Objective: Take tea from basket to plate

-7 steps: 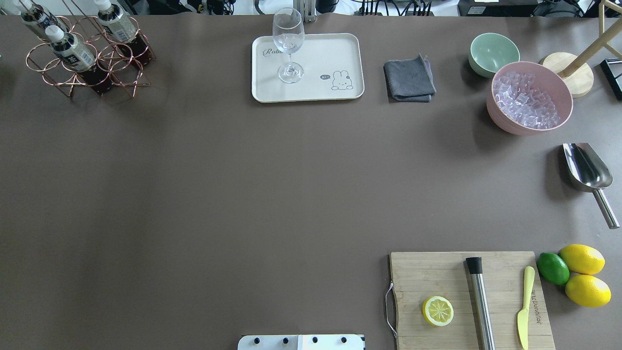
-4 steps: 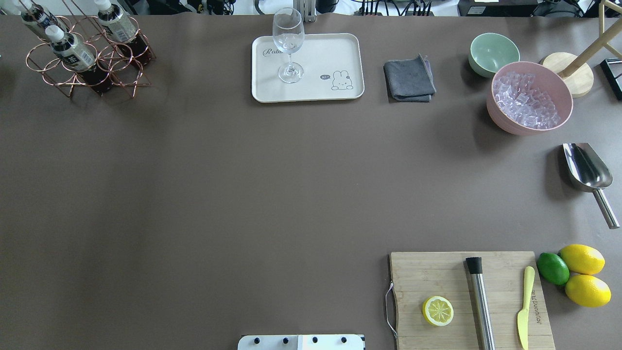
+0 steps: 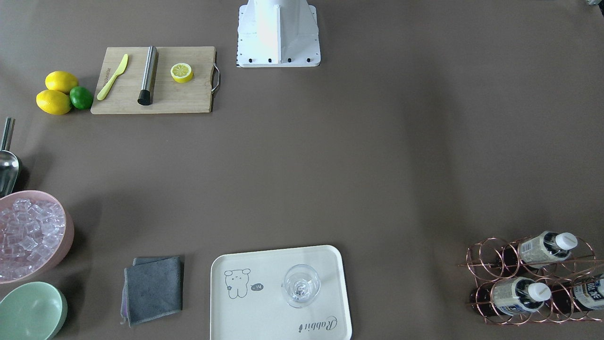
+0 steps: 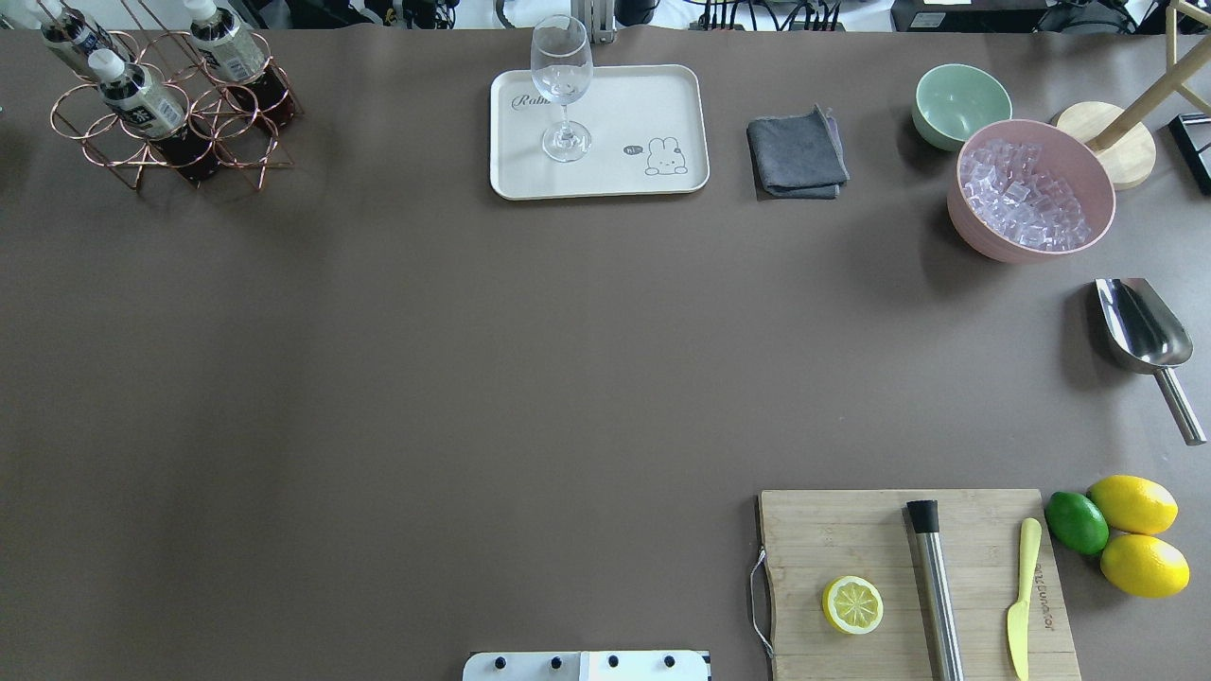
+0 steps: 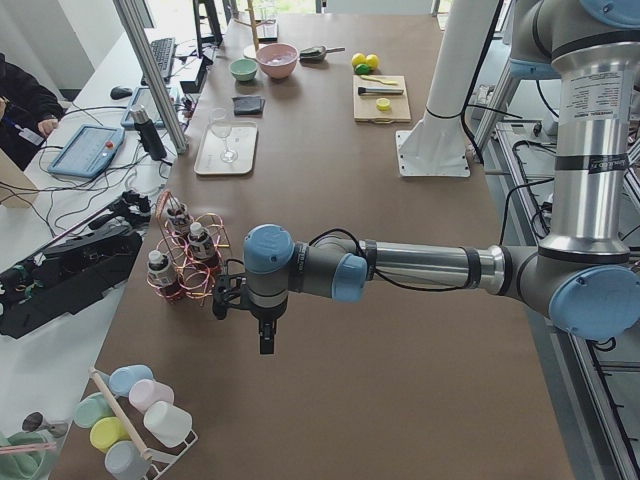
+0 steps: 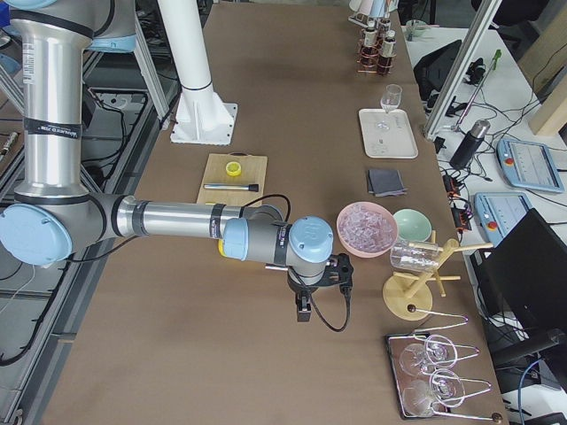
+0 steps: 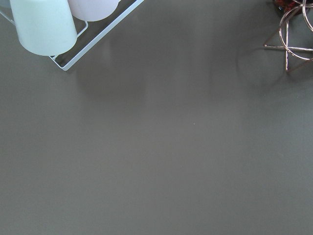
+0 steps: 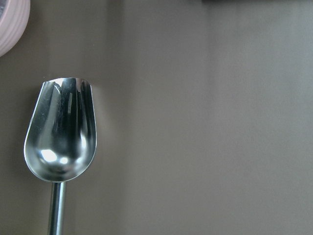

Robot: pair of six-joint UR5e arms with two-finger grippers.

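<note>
The jaws of both grippers are showing only in the two side views, small and end-on, so I cannot tell how wide they are standing, but there is nothing between them. The left gripper (image 5: 266, 338) is hanging fingers-down over bare table just beside the basket (image 5: 190, 262), apart from it. Its wrist camera is looking at brown tabletop, with a corner of the rose-gold wire in the upper right and a mint cup (image 7: 43, 24) on a white wire rack in the upper left. The right gripper (image 6: 303, 310) is pointing down near the pink bowl (image 6: 347, 245) of ice. Its wrist camera is looking straight down on the steel scoop (image 8: 61, 132) lying on the table.

All three tea bottles (image 4: 142, 102) are sitting in the basket (image 4: 90, 151) at the far left corner of the table, each leaning in its own ring cell with its white cap up. The plate (image 4: 653, 104) is lying at the middle of the far edge, well apart from the basket. It is carrying only a wine glass (image 4: 562, 85), standing upright on the half nearer the basket.

Beyond the plate, a folded grey cloth (image 4: 797, 156) and a mint-green bowl (image 4: 960, 99) are lying towards the right. At the near right, a cutting board (image 4: 833, 539) is holding a lemon half (image 4: 852, 605), a steel rod (image 4: 935, 586) and a yellow knife (image 4: 1022, 596).
</note>
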